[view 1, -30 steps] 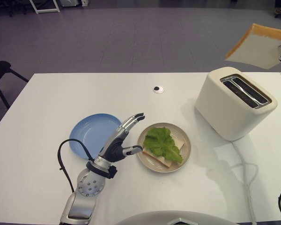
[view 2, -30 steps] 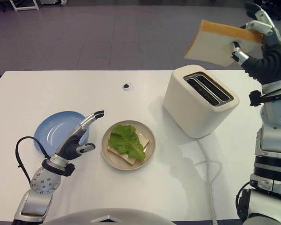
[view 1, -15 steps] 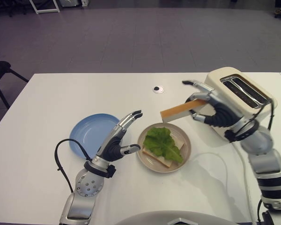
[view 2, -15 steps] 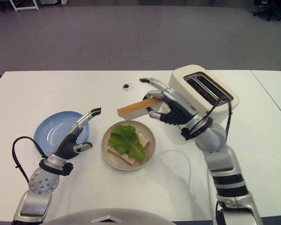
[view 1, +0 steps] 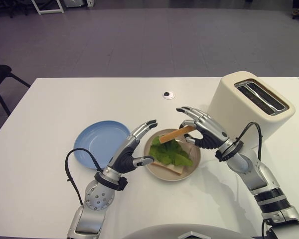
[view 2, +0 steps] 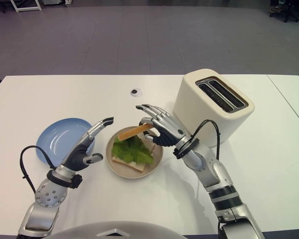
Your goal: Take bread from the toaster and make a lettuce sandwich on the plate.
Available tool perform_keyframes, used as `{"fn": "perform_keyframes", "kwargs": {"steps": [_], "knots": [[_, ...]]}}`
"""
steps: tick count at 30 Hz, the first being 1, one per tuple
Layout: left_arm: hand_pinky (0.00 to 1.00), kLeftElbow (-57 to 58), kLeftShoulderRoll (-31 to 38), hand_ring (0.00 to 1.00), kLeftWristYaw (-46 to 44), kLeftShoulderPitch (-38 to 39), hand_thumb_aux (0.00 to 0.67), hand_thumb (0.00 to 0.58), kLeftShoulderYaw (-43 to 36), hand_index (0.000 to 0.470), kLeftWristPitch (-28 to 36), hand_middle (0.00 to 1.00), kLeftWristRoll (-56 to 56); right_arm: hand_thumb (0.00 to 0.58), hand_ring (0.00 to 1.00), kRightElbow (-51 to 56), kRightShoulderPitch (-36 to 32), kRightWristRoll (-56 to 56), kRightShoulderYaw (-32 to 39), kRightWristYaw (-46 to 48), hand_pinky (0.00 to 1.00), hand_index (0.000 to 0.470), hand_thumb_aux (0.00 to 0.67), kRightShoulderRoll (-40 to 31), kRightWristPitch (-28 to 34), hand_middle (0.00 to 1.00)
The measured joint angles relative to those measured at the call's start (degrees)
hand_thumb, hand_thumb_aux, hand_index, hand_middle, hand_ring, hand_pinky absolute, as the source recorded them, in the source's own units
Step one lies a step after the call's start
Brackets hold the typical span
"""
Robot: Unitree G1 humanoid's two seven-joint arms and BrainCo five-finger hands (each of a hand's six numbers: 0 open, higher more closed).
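Bread slice (view 1: 173, 135) gripped in the right hand (view 1: 208, 135) above lettuce (view 1: 172, 155) on the plate (view 1: 189, 172); left hand (view 1: 127, 157) beside it, loose-fingered, empty

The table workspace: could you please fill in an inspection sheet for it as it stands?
Surface: white table, no spills seen.
Job's things: toaster at right, slots look empty; tan plate holds bottom slice under lettuce; top slice tilted just above it.
Clutter: blue plate; small round disc.
Hands: right hand holding the top slice; left hand open, beside the tan plate.
Cables: left wrist cable and right wrist cable, both looped.
Surroundings: grey floor.
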Motion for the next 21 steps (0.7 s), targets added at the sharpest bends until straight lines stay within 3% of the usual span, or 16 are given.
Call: {"fn": "perform_keyframes", "kwargs": {"steps": [8, 21], "knots": [[0.00, 0.0, 0.3, 0.00, -0.8, 0.3, 0.000, 0.000, -1.2, 0.000, 0.1, 0.00, 0.5, 0.580, 0.00, -4.5, 8.1, -0.3, 3.2, 5.3, 0.00, 0.470, 0.670, -4.6, -3.1, 0.00], [0.00, 2.4, 1.3, 0.00, -1.9, 0.1, 0.000, 0.000, -1.4, 0.000, 0.1, 0.00, 1.2, 0.580, 0.00, -2.0, 6.1, 4.1, 2.6, 7.7, 0.00, 0.470, 0.670, -3.4, 0.9, 0.00]]}}
